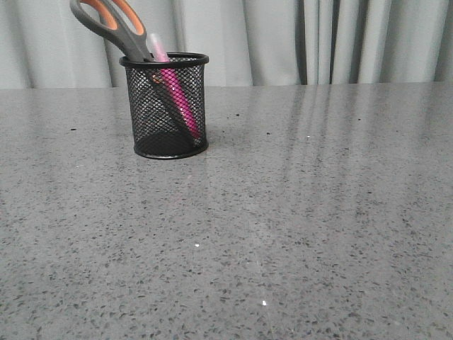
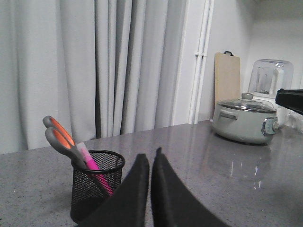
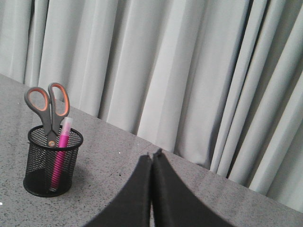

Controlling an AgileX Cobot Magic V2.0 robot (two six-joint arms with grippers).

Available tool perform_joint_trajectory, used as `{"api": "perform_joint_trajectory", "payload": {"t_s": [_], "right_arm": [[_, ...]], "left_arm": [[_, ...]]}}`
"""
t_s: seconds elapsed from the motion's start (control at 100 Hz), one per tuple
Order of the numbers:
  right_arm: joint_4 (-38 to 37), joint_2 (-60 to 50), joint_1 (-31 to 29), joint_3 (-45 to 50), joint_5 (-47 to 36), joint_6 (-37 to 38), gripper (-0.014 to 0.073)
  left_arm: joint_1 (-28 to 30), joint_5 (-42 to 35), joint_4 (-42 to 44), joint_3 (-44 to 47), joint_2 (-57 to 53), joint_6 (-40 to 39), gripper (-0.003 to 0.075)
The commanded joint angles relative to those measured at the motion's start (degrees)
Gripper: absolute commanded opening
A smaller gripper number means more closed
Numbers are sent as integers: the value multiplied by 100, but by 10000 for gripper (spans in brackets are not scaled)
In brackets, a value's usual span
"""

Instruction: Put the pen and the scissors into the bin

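Both arms hang back from the work, the left end effector (image 2: 150, 163) and right end effector (image 3: 152, 158) pressed closed and holding nothing. Farther along the grey surface (image 1: 297, 212), the bin (image 1: 168, 106) stands upright with the pen (image 1: 177, 95) and scissors (image 1: 113, 25) leaning inside; the task looks complete.

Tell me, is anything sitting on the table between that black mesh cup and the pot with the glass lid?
Nothing: the left wrist view shows only bare grey table between the bin and the pot.
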Motion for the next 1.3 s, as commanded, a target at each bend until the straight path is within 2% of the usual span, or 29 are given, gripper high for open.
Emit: {"api": "perform_joint_trajectory", "payload": {"t_s": [0.0,0.44,0.59,0.69,0.75,0.82,0.91,0.96,1.08,1.18,1.29], "right_arm": [[-13,16,-37,-154,-345,-2,-49],[-13,16,-37,-154,-345,-2,-49],[-13,16,-37,-154,-345,-2,-49],[-13,16,-37,-154,-335,-2,-49],[-13,16,-37,-154,-335,-2,-49],[-13,16,-37,-154,-335,-2,-49],[-13,16,-37,-154,-335,-2,-49],[-13,16,-37,-154,-335,-2,-49],[-13,16,-37,-154,-335,-2,-49],[-13,16,-37,-154,-335,-2,-49],[-13,16,-37,-154,-335,-2,-49]], "left_arm": [[-37,-245,-145,-141,64,-52,-19],[-37,-245,-161,-141,64,-52,-19],[-37,-291,-235,114,64,-42,-19],[-26,-818,394,235,64,37,-19],[18,-1027,1061,359,64,-1,-19],[135,-1287,2135,586,64,-465,-19],[425,-1708,3744,974,64,-1830,-19],[662,-1919,4176,1186,64,-2394,-19],[1285,-1999,4219,1613,64,-3279,-19],[1656,-1946,4219,1937,64,-3649,-19],[1911,-1046,4618,1942,64,-3676,-19]]}}
